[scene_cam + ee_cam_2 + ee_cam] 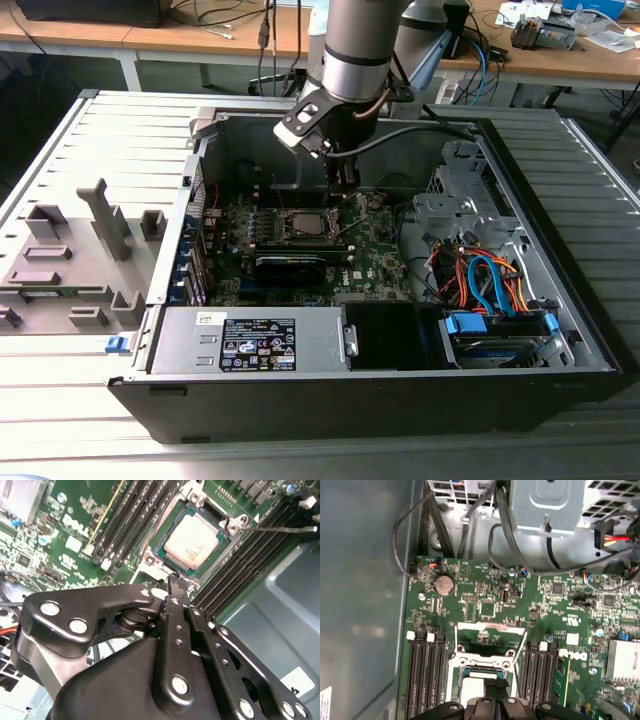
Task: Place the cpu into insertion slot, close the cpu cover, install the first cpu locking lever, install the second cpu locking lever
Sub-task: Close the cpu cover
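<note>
The cpu [192, 541], a pale square chip, lies flat in the insertion slot [150, 564] on the green board. In the first wrist view the cpu cover [490, 627] stands flipped open beyond the slot's hinge bar [482, 662], with the board showing through its window. Thin wire levers [456, 645] rise beside it, and one lever [280, 528] sticks out over the memory slots. My gripper [176, 582] hovers at the slot's edge, its black fingers pressed together with nothing between them. In the exterior view the gripper [345, 185] hangs just above the slot [303, 224].
Long black memory slots [135, 515] flank the socket on both sides. The case wall [365, 605] is close by one side. Loose black cables [470, 535] and a drive cage [450, 215] crowd the other end. A power supply [250, 340] fills the case's front.
</note>
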You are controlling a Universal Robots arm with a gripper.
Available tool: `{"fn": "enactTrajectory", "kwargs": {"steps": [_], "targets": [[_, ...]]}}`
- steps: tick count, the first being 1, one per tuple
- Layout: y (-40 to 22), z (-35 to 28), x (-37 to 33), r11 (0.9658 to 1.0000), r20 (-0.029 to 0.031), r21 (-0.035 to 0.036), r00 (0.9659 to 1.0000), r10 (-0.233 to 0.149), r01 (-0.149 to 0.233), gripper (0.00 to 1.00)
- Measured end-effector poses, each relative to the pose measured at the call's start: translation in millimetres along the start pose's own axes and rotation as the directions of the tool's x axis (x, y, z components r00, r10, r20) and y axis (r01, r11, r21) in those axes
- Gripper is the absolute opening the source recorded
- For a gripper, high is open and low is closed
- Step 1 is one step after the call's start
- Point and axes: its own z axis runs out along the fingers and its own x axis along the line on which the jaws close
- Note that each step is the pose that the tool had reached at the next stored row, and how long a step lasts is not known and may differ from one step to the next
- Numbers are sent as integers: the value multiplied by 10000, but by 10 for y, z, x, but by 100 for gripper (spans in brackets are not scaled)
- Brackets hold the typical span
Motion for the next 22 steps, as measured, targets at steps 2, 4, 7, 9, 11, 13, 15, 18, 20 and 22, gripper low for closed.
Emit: {"fn": "enactTrajectory", "kwargs": {"steps": [2, 4, 7, 9, 11, 13, 15, 18, 20, 22], "targets": [[37, -21, -4, 10000, -94, -11, 9999, -94, 93, 11], [81, -36, -9, 9999, -108, 0, 9999, -125, 125, 11], [168, -43, -19, 9999, -131, 53, 9998, -136, 136, 11], [272, -48, -29, 9998, -153, 128, 9998, -145, 147, 11], [383, -51, -41, 9996, -164, 217, 9997, -152, 156, 11], [459, -54, -49, 9995, -171, 277, 9997, -153, 157, 11], [531, -54, -56, 9993, -178, 331, 9997, -154, 160, 11], [629, -49, -66, 9990, -188, 410, 9997, -155, 162, 11], [686, -38, -72, 9988, -194, 469, 9997, -154, 163, 11], [722, -22, -75, 9986, -199, 512, 9997, -155, 165, 11]]}}
